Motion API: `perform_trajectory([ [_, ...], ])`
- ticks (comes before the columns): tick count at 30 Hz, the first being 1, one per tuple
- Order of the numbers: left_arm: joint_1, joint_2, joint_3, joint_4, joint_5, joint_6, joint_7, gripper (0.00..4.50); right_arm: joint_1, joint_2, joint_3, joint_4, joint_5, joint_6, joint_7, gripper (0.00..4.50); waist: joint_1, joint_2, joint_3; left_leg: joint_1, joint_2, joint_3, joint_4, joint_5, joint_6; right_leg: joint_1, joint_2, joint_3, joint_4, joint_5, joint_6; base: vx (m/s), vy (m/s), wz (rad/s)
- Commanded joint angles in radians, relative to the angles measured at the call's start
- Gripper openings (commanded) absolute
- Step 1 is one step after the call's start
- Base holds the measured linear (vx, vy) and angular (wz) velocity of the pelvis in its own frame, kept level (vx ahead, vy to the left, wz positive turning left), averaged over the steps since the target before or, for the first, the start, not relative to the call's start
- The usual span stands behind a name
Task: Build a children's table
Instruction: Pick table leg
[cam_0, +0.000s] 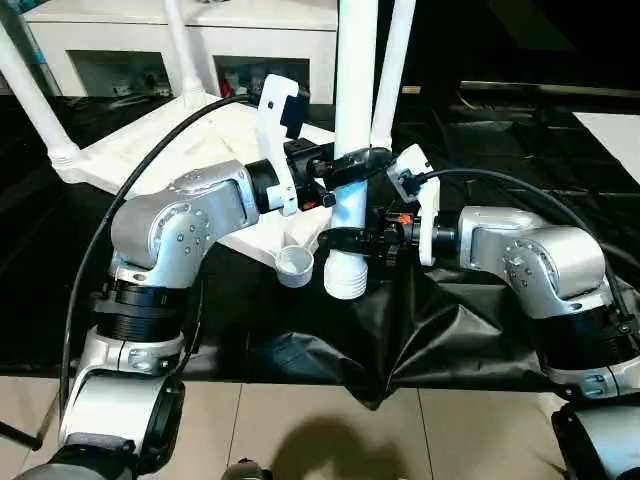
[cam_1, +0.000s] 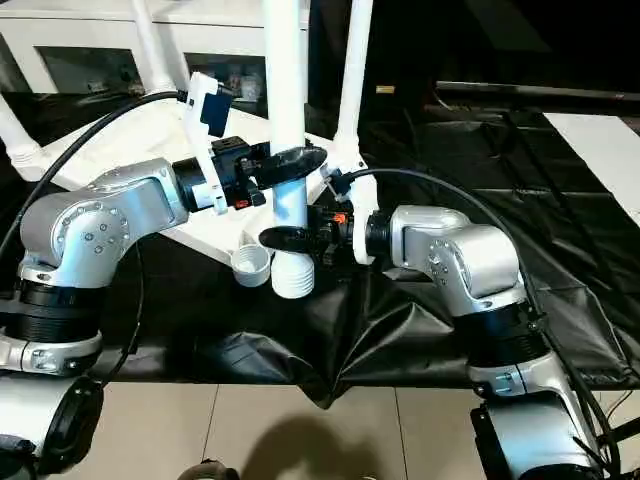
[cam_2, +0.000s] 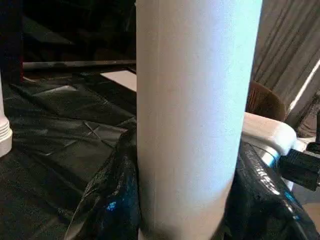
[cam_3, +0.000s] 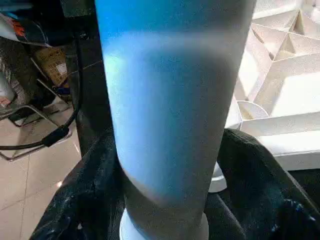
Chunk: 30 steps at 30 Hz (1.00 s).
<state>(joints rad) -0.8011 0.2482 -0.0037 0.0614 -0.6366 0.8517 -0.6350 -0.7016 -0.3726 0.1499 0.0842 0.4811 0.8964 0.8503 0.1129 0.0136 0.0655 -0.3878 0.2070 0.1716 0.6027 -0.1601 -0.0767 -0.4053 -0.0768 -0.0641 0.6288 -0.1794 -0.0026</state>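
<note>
The white tabletop (cam_0: 200, 150) lies upside down on the black cloth, ribs up, with three white legs standing in its corner sockets (cam_0: 30, 95) (cam_0: 185, 50) (cam_0: 392, 70). A fourth leg (cam_0: 355, 90) is held upright at the near corner. Its ribbed end (cam_0: 348, 280) hangs just beside the empty round socket (cam_0: 294, 265), not in it. My left gripper (cam_0: 350, 160) is shut on this leg, and the tube (cam_2: 195, 115) sits tight between its black fingers. My right gripper (cam_0: 345, 238) sits around the same leg (cam_3: 170, 100) lower down, just above the ribbed end.
Black cloth (cam_0: 480, 330) covers the work table and hangs over its near edge onto the tiled floor (cam_0: 300, 430). A white glass-door cabinet (cam_0: 200, 40) stands behind the tabletop. A black cable (cam_0: 110, 220) loops over my left forearm.
</note>
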Motion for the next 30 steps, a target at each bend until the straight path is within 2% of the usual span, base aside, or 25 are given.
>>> perform_trajectory([
  [1,-0.010,0.005,-0.004,-0.015,-0.007,-0.004,-0.015,1.85,0.001,-0.003,0.003,0.004,0.000,0.020,-0.005,2.94,0.001,-0.013,-0.084,0.015,0.009,0.002,-0.059,-0.135,-0.020,0.057,-0.050,0.039,-0.070,-0.172,-0.174,0.000,0.000,0.00],
  [2,-0.010,0.005,-0.004,-0.015,-0.006,-0.004,-0.015,1.85,0.001,-0.002,0.003,0.004,0.000,0.022,-0.005,2.66,0.001,-0.014,-0.084,0.015,0.008,0.002,-0.059,-0.133,-0.020,0.057,-0.049,0.039,-0.069,-0.172,-0.173,0.000,0.000,0.00],
  [5,-0.009,0.005,-0.004,-0.016,-0.003,-0.005,-0.016,1.85,0.002,-0.001,0.005,0.005,0.003,0.027,-0.002,2.48,0.002,-0.013,-0.085,0.015,0.009,0.002,-0.059,-0.136,-0.020,0.057,-0.050,0.039,-0.070,-0.175,-0.173,0.000,0.000,0.00],
  [9,-0.011,0.002,0.000,-0.012,0.000,-0.007,-0.016,1.85,0.005,0.000,0.006,0.003,0.008,0.034,0.002,2.03,0.002,-0.013,-0.085,0.015,0.009,0.002,-0.059,-0.134,-0.021,0.057,-0.050,0.039,-0.070,-0.173,-0.172,0.000,0.000,0.00],
  [16,-0.014,0.003,0.005,-0.009,0.003,-0.009,-0.013,1.85,0.008,0.005,-0.003,0.012,0.011,0.044,-0.004,1.87,0.002,-0.012,-0.084,0.015,0.009,0.001,-0.060,-0.137,-0.022,0.057,-0.050,0.039,-0.070,-0.174,-0.172,0.000,0.000,0.00],
  [17,-0.013,0.003,0.005,-0.005,0.014,-0.011,0.003,2.20,0.008,0.006,-0.006,0.015,0.009,0.043,-0.006,1.86,0.002,-0.013,-0.084,0.014,0.008,0.002,-0.059,-0.137,-0.022,0.058,-0.050,0.039,-0.070,-0.176,-0.171,0.000,0.000,0.00],
  [18,-0.014,0.004,0.004,-0.001,0.024,-0.015,0.013,2.20,0.008,0.007,-0.008,0.017,0.008,0.041,-0.008,1.86,0.002,-0.013,-0.084,0.014,0.009,0.001,-0.060,-0.137,-0.023,0.058,-0.050,0.039,-0.070,-0.177,-0.171,0.000,0.000,0.00],
  [20,-0.015,0.000,0.020,0.007,0.007,0.016,0.025,2.58,0.008,0.010,-0.013,0.020,0.005,0.033,-0.014,1.86,0.002,-0.012,-0.085,0.015,0.009,0.002,-0.059,-0.135,-0.023,0.057,-0.050,0.039,-0.070,-0.173,-0.172,0.000,0.000,0.00],
  [22,-0.011,-0.018,0.056,0.023,-0.010,0.013,0.052,2.64,0.011,0.028,-0.038,0.027,0.004,0.007,-0.041,1.86,0.001,-0.012,-0.085,0.014,0.008,0.002,-0.058,-0.132,-0.025,0.057,-0.050,0.039,-0.069,-0.165,-0.176,0.000,0.000,0.00],
  [24,-0.001,-0.039,0.076,0.044,0.032,-0.097,0.084,2.89,0.017,0.062,-0.084,0.033,0.015,-0.029,-0.083,1.86,0.001,-0.010,-0.084,0.014,0.007,0.002,-0.059,-0.140,-0.024,0.056,-0.051,0.039,-0.075,-0.176,-0.174,0.000,0.000,0.00],
  [26,-0.001,-0.056,0.098,0.056,0.029,-0.129,0.101,3.04,0.018,0.079,-0.109,0.037,0.023,-0.041,-0.107,1.86,0.002,-0.011,-0.086,0.015,0.008,0.001,-0.060,-0.142,-0.027,0.058,-0.051,0.038,-0.073,-0.178,-0.170,0.000,0.000,0.00],
  [27,-0.003,-0.094,0.154,0.073,-0.010,-0.154,0.134,3.05,0.018,0.104,-0.148,0.045,0.031,-0.061,-0.151,1.86,0.002,-0.010,-0.086,0.014,0.008,0.002,-0.059,-0.135,-0.025,0.057,-0.050,0.039,-0.072,-0.162,-0.172,0.000,0.000,0.00],
  [28,-0.004,-0.103,0.169,0.076,-0.023,-0.159,0.140,3.05,0.018,0.111,-0.157,0.047,0.032,-0.067,-0.163,1.86,0.001,-0.011,-0.086,0.013,0.007,0.003,-0.058,-0.134,-0.026,0.057,-0.051,0.039,-0.072,-0.154,-0.183,0.000,0.000,0.00],
  [29,-0.004,-0.146,0.239,0.091,-0.085,-0.185,0.170,3.05,0.017,0.139,-0.203,0.060,0.041,-0.090,-0.218,1.86,0.002,-0.010,-0.088,0.014,0.006,0.003,-0.057,-0.130,-0.028,0.058,-0.053,0.038,-0.070,-0.149,-0.188,0.000,0.000,0.00],
  [30,-0.003,-0.181,0.299,0.104,-0.139,-0.207,0.198,3.05,0.016,0.164,-0.244,0.072,0.050,-0.110,-0.267,1.86,0.001,-0.011,-0.087,0.010,0.004,0.005,-0.055,-0.133,-0.027,0.059,-0.054,0.039,-0.070,-0.143,-0.197,0.000,0.000,0.00],
])
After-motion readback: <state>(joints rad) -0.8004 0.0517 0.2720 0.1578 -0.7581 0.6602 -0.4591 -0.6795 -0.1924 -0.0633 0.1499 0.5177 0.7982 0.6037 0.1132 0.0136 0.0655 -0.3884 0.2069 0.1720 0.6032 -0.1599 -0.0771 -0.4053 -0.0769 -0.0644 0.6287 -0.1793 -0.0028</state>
